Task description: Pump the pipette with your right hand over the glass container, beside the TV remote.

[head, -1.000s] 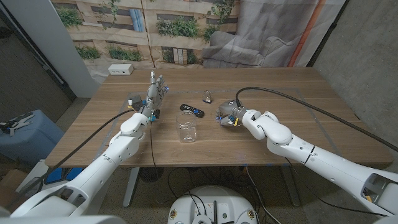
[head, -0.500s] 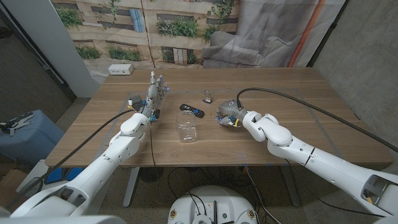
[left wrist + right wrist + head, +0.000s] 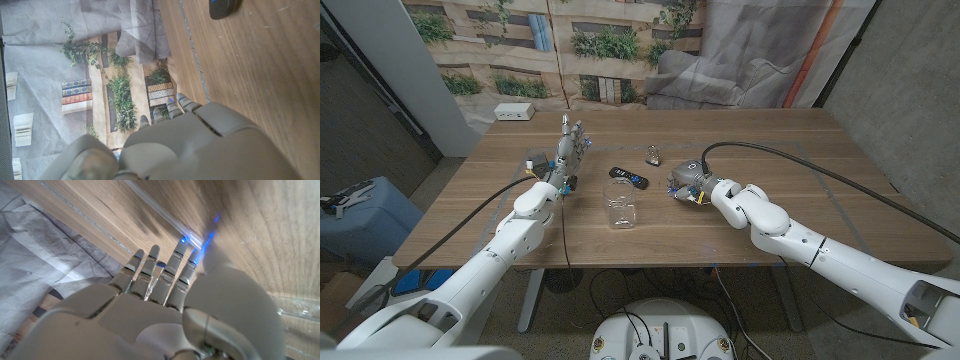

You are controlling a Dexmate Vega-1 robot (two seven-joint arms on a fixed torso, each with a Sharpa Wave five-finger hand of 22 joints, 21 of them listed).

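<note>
- Scanning from your left, you have the left hand (image 3: 572,148) raised over the desk (image 3: 840,190) with its fingers straight and apart, gripping nothing; it reads as parked clear of the work, since the task belongs to the other arm.
- Lying just right of that hand is the TV remote (image 3: 628,177), dark and flat on the wood, the marker for where the pumping is meant to happen.
- Standing nearer you than the remote, just beside it, is the glass container (image 3: 621,210), upright and open-mouthed, so drops can fall straight in.
- Resting beyond the remote is a small dark-and-silver object (image 3: 653,154); I cannot tell what it is.
- Sitting low at the desk to the right of the remote is your right hand (image 3: 687,183). The right wrist view shows its fingers (image 3: 150,270) partly curled in toward the thumb, but I judge it empty, with no grip on anything.
- I cannot make out the pipette anywhere, so you still have to find and take it before carrying it over the container.
</note>
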